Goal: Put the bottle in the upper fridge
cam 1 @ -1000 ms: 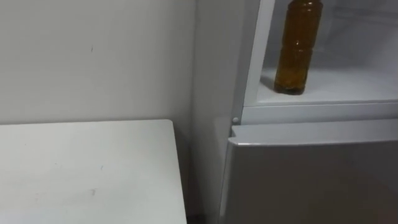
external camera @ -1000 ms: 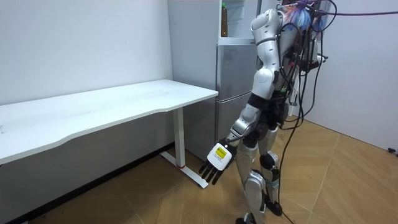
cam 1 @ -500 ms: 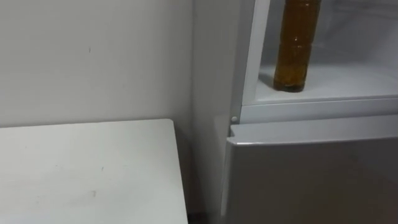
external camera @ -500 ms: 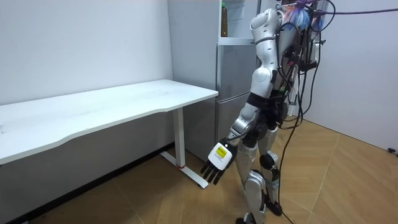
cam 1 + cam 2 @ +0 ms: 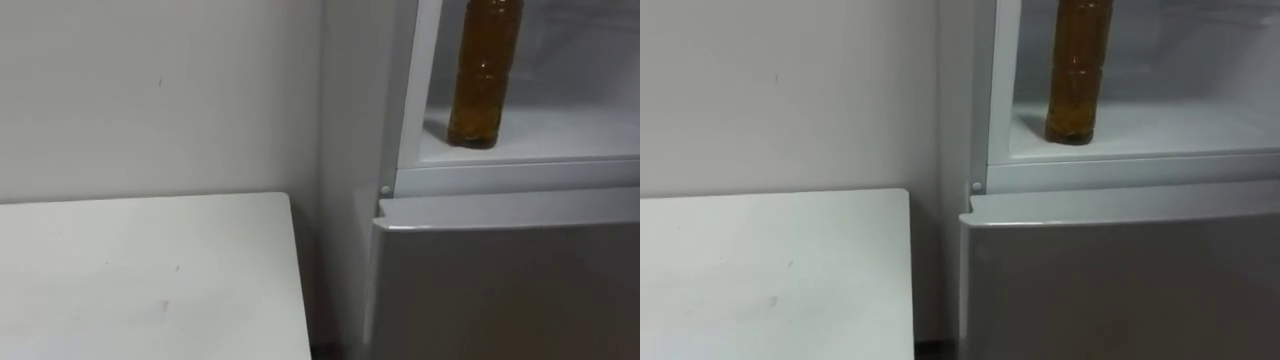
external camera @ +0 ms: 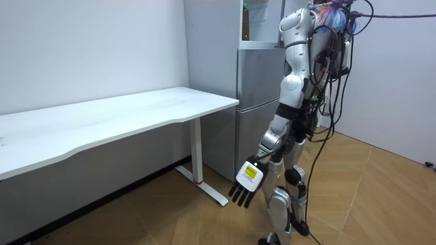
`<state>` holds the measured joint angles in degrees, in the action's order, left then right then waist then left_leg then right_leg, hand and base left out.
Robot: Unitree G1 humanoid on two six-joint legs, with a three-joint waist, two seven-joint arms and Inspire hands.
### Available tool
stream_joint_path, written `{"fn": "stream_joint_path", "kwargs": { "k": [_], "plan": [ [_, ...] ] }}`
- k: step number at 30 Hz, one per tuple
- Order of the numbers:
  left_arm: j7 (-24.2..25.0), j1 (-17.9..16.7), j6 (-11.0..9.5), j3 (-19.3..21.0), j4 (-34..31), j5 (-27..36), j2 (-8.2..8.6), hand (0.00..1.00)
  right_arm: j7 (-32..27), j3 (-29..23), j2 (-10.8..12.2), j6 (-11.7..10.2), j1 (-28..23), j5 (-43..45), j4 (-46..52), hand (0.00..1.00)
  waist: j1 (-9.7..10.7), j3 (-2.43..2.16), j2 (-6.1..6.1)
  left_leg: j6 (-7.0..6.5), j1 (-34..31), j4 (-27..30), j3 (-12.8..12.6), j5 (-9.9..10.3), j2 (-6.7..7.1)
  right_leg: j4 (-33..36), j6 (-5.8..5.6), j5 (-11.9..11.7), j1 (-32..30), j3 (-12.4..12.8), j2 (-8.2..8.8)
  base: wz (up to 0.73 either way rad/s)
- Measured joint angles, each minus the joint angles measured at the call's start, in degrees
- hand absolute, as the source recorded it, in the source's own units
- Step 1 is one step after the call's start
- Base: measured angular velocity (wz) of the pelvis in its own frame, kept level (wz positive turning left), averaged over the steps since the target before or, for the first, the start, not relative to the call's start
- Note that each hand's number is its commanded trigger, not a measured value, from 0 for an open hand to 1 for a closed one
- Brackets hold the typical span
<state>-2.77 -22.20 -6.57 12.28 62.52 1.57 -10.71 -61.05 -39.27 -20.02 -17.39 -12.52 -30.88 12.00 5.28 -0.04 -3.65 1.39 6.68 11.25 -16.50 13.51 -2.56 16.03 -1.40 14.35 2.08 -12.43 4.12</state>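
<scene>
A bottle (image 5: pixel 482 80) of amber liquid stands upright on the white shelf (image 5: pixel 560 135) of the open upper fridge compartment, near its left wall; its top is cut off by the view's edge. The bottle (image 5: pixel 1077 75) also shows in the right eye view, and high up as the bottle (image 6: pixel 245 24) in the room view. I stand facing the fridge (image 6: pixel 255 82). My left hand (image 6: pixel 248 184) hangs low beside my leg, fingers straight and empty, far below the bottle.
The lower fridge door (image 5: pixel 500 280) is closed below the shelf. A white table (image 5: pixel 140 270) stands against the wall to the left of the fridge, and its leg (image 6: pixel 199 153) is near my hanging hand. Wooden floor (image 6: pixel 368 197) lies behind me.
My left arm has swung a little down and toward the room view's right. The eye view has shifted slightly; the bottle stays in place on the shelf.
</scene>
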Motion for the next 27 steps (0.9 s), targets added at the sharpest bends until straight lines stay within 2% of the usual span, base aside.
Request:
{"fn": "stream_joint_path", "kwargs": {
  "k": [9,12,21,23,24,27],
  "plan": [
    [-0.05,0.15,0.0,0.0,-0.05,-0.11,0.0,0.0,0.77,1.22,0.0,0.19,0.0,0.66,0.44,0.0,-0.12,0.11,-0.22,0.0,-0.04,-0.35,0.1,0.0,0.0,-0.12,0.01,-0.01,-0.06,-0.04,-0.04,0.0],
    [0.16,0.36,-0.01,-0.01,0.27,-1.03,0.0,0.0,0.77,2.59,0.0,1.2,0.0,3.76,1.2,0.0,-0.11,0.11,-0.24,0.0,0.0,-0.43,0.09,0.0,0.0,-0.12,0.01,-0.01,-0.06,-0.04,-0.07,0.0],
    [1.93,1.49,0.04,0.08,2.36,-2.39,0.02,0.0,1.47,6.89,0.02,1.83,-0.31,17.14,2.73,0.0,-0.8,0.17,-0.34,0.0,0.12,-0.43,0.08,0.0,0.02,0.44,0.01,0.0,-0.15,-0.05,0.0,0.0],
    [1.97,1.49,0.03,0.51,2.47,-2.38,0.02,0.0,2.56,6.87,0.01,2.09,-0.29,18.22,4.3,0.0,-1.05,0.36,-0.65,0.0,0.31,-0.44,0.08,0.0,0.01,0.56,0.1,0.06,-0.14,0.01,0.0,-0.02],
    [1.9,1.49,0.01,1.07,2.76,-2.35,-0.02,0.0,3.23,6.88,-0.03,2.13,-0.19,19.38,5.87,0.0,-1.06,0.6,-1.09,0.01,0.49,-0.43,0.08,0.0,-0.02,0.52,0.21,0.19,-0.13,0.04,0.0,0.0],
    [1.69,1.45,0.02,1.03,3.28,-2.33,-0.12,0.0,4.58,6.92,-0.13,1.8,0.23,22.39,9.7,0.0,-1.23,0.56,-2.3,0.01,0.49,-0.39,0.09,-0.01,-0.1,0.46,0.27,0.26,-0.08,-0.02,-0.06,0.0]
  ]
}}
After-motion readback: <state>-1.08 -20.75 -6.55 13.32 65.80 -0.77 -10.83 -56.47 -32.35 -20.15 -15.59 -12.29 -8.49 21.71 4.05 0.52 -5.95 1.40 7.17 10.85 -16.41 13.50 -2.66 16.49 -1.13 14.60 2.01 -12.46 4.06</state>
